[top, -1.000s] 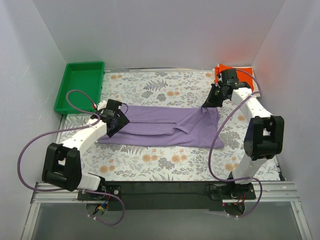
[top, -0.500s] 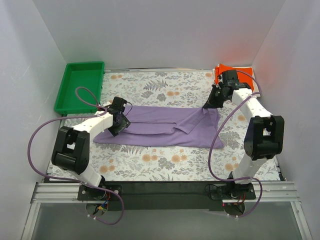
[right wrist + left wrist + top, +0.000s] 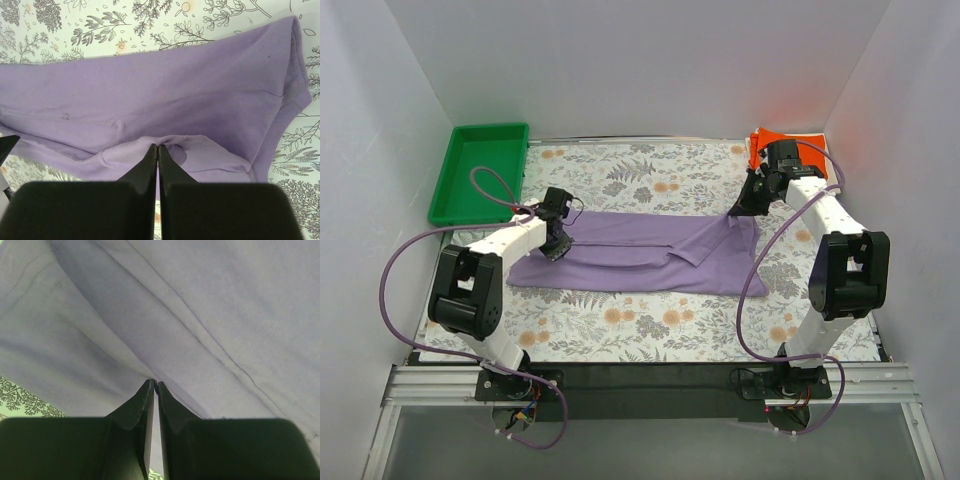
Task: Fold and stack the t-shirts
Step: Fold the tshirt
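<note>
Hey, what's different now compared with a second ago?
The left gripper shifted slightly toward the far side at the left end of the lavender t-shirt and closed on the cloth, its arm folding up tighter. Unchanged: the right gripper pinching the shirt's far right corner, the orange t-shirt, the green tray.

My right end effector has its two dark fingertips pressed together on a raised fold of a soft lavender cloth t-shirt. The shirt spreads wide beyond my fingers, and its stitched edge curls at the right. Around it lies the white surface, printed with grey leaves and small orange flowers.
</note>
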Tool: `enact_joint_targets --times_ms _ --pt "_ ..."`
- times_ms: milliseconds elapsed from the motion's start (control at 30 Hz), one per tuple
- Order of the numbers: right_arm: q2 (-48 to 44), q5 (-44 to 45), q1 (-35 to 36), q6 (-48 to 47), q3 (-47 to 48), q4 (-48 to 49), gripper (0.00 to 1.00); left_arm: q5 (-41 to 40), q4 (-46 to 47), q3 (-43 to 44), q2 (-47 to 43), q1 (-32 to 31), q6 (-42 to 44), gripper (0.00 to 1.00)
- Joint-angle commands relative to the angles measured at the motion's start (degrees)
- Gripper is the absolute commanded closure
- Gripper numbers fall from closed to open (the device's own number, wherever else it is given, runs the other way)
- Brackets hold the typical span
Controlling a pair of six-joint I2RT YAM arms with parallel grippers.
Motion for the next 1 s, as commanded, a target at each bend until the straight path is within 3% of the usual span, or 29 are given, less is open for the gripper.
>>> enact_joint_targets --times_ms 0,433,933,967 --pt "-0.08 0.26 -0.51 -0.80 1.24 1.63 0.99 -2.40 -1.11 2.41 0.69 0.84 -0.08 0.90" --pt "0.54 1.93 -1.48 -1.86 0.54 1.89 0.99 -3.10 -0.76 4.61 1.30 2.60 0.97 0.99" --pt "2.29 3.60 -1.65 -2.30 -0.60 3.30 0.99 -4.95 0.47 5.22 4.38 2.78 2.20 0.98" --pt "2.64 3.34 -1.65 -2.30 -0.51 3.30 0.94 -4.95 0.64 5.57 4.47 2.78 2.46 0.96"
